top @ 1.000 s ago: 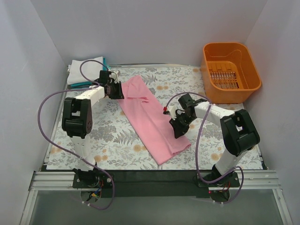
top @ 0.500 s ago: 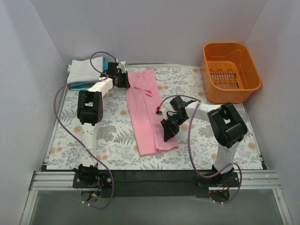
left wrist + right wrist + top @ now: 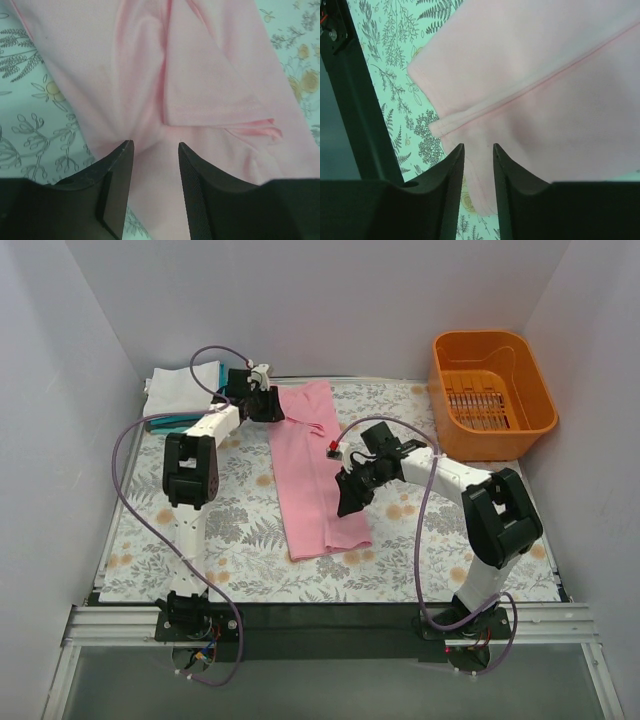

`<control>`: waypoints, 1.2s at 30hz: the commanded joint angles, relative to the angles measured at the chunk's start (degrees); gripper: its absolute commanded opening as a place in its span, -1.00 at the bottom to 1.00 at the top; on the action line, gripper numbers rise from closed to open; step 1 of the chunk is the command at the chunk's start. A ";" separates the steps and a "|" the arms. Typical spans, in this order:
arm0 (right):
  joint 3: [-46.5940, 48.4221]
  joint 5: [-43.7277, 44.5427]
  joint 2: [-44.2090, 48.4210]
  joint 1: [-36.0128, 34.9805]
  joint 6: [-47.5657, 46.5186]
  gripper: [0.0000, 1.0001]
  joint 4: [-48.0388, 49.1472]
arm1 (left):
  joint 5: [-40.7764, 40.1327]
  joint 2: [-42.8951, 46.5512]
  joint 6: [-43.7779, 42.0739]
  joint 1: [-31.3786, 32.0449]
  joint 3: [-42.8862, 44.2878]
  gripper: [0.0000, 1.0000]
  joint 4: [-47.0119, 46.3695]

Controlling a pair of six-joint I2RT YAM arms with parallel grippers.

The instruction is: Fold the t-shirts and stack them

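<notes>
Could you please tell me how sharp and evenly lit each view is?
Top external view: even, diffuse light, sharp, faint shadows. Left wrist view: the light pink cloth t-shirt is crisp, the left pincer dark. Right wrist view: shirt paler, right pincer nearly black.

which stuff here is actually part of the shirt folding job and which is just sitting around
Part of the job:
- pink t-shirt, laid out long in the middle
- white folded t-shirt, far left
- teal folded t-shirt, under the white one

Just lying about:
- orange basket, far right
- floral table cover
</notes>
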State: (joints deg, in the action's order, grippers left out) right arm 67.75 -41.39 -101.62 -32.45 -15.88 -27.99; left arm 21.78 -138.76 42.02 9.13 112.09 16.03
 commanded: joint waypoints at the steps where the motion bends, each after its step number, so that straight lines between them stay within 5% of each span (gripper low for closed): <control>1: -0.07 2.53 3.27 -0.34 -2.22 -0.42 0.57 | 1.86 13.48 0.34 -0.16 -5.11 -0.23 -1.09; 13: -6.31 2.89 -3.23 -2.62 -4.69 -0.57 3.64 | 14.34 24.50 3.86 1.77 -36.66 -0.63 -2.58; 18: -9.21 1.31 -4.02 -5.34 -1.80 -0.54 7.24 | 14.17 22.31 3.68 2.74 -39.76 -0.65 -2.85; 25: -7.54 -0.62 -3.94 -7.02 -0.99 -0.40 5.24 | 14.33 17.37 1.32 2.74 -31.33 -0.67 2.77; 32: -7.36 -1.94 9.32 -7.10 -1.09 -0.45 4.96 | 26.36 35.55 -2.73 2.74 -41.15 -0.61 2.25; 36: -9.55 -0.28 14.68 -7.10 -2.83 -0.35 4.61 | 30.42 48.03 -3.78 2.83 -54.92 -0.60 1.72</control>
State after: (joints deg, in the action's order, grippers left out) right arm 59.55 -41.95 -90.78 -39.42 -16.73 -23.09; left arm 45.71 -101.97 40.86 11.66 63.75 17.89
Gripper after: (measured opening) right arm 0.282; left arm 0.193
